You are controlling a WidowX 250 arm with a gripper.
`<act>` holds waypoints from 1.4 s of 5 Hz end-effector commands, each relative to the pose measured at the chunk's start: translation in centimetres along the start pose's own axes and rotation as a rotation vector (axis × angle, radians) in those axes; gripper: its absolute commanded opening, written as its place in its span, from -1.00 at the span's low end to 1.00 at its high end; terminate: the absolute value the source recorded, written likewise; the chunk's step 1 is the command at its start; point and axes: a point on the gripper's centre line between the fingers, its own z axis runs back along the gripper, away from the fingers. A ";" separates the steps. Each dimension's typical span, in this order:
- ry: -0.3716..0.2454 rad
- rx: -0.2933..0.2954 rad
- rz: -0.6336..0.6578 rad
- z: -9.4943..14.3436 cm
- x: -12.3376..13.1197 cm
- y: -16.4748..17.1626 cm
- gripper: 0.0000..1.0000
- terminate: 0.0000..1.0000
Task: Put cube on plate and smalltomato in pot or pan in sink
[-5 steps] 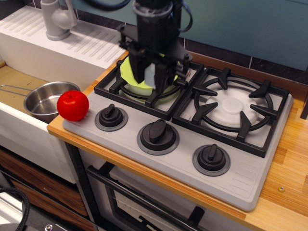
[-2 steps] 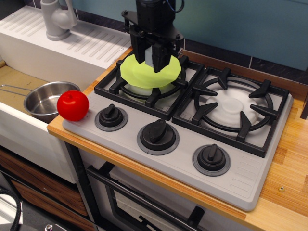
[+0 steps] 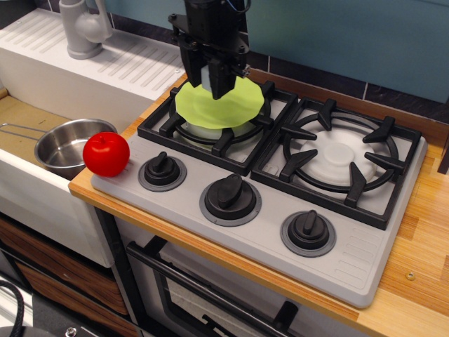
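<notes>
My gripper hangs over the back left edge of the lime-green plate, which lies on the left stove burner. A pale grey-blue cube shows between its black fingers, and the gripper is shut on it, clear of the plate. The red smalltomato sits on the front left corner of the stove top. Just left of it, the shiny steel pot with its wire handle stands in the sink.
A white faucet and ribbed drainboard lie behind the sink. The right burner grate holds a white cap. Three black knobs line the stove front. Wooden counter runs along the right.
The gripper has shifted left and back, carrying the cube. More of the plate now shows. Tomato and pot have not moved.
</notes>
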 end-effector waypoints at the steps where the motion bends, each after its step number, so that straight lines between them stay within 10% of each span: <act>1: -0.081 0.036 -0.015 1.2 1.5 2.0 -1.00 -1.00; 2: -0.076 0.052 -0.001 1.3 1.5 1.4 1.00 -1.00; 7: 0.031 0.071 0.012 6.2 -0.3 -0.5 1.00 -1.00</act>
